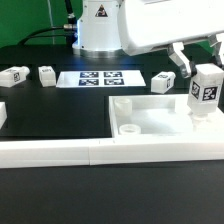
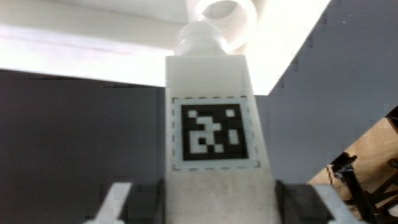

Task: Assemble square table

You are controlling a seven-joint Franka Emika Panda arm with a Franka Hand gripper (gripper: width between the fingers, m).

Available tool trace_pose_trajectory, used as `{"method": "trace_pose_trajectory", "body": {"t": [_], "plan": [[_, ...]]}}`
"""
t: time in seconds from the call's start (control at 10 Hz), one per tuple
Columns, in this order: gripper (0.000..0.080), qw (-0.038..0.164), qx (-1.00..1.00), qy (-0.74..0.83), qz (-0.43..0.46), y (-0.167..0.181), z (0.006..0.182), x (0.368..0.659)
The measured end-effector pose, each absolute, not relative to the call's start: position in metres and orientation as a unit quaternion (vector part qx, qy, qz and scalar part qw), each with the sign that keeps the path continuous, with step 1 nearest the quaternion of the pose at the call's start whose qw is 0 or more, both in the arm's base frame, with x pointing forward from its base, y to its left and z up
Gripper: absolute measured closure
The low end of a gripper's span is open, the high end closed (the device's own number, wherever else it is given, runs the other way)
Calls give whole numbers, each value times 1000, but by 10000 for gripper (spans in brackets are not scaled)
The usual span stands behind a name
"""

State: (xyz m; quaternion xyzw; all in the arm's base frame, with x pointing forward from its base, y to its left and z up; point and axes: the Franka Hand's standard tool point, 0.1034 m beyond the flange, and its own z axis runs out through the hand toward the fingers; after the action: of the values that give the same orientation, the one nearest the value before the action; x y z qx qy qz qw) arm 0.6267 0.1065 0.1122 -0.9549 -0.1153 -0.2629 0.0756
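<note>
**A:** The gripper point(image 1: 200, 62) is clenched on a white tagged leg point(image 1: 205, 92). It holds it upright at the square tabletop's point(image 1: 150, 120) corner on the exterior view's right.

**B:** My worry is the leg's screw tip point(image 2: 222, 15). That corner's socket is hidden, so if it's slightly tilted or off-centre it could jam, cross-thread, or just shove the slab sideways.

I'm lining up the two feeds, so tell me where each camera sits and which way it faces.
Exterior view: off the arm, facing the robot base over the square tabletop; arm and end effector show.
Wrist view: on the wrist, looking along the held leg; only the fingers show.
Shared: that tagged leg.
</note>
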Motion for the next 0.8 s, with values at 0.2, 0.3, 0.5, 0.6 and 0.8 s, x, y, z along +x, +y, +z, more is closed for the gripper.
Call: {"method": "trace_pose_trajectory", "body": {"t": [0.2,0.3,0.5,0.6,0.8], "plan": [[505,77,-955,-118,-261,110,110,625],[505,77,-955,-119,-260,111,109,624],[505,78,-956,-118,-257,111,106,623],[505,78,-956,-119,-256,112,105,622],[505,80,-956,-121,-253,116,101,620]]}}
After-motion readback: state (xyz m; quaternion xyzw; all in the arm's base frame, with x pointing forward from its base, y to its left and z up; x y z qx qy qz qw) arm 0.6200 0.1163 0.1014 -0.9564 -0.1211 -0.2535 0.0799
